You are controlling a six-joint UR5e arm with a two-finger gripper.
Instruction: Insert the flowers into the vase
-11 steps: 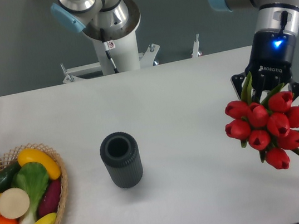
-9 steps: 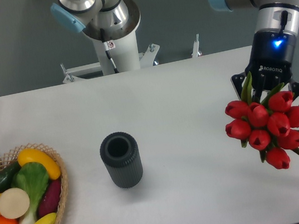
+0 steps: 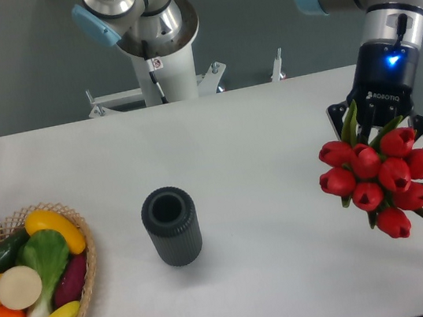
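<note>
Camera view, the only one here: the pincer (image 3: 380, 124) hangs over the right end of the desk (image 3: 255, 128), its fingers mostly hidden behind the flowers (image 3: 386, 180). The bunch appears to hang free of the desk with its green stems and leaves running up into the pincer, so I judge the fingers closed on the stems, though the contact itself is covered by leaves. The red buds spill forward and down toward the camera, which suggests the bunch's long axis is tilted, heads nearer the lens and stem ends up and back in the pincer.

The vase (image 3: 171, 226) stands upright on the desk, well apart from the flowers and to the left of them in the picture, and farther from the camera than the raised bunch. Its round mouth faces up and is open to view.

The coming move turns on this: the vase lies well across the desk from the pincer, leftward in the picture, and its mouth points upward, while the stem ends point away from it. In my judgement the bunch must be carried over and turned stem-down before it can enter. A basket (image 3: 88, 282) of fruit and vegetables sits further left, beyond the vase, clear of a direct path.
</note>
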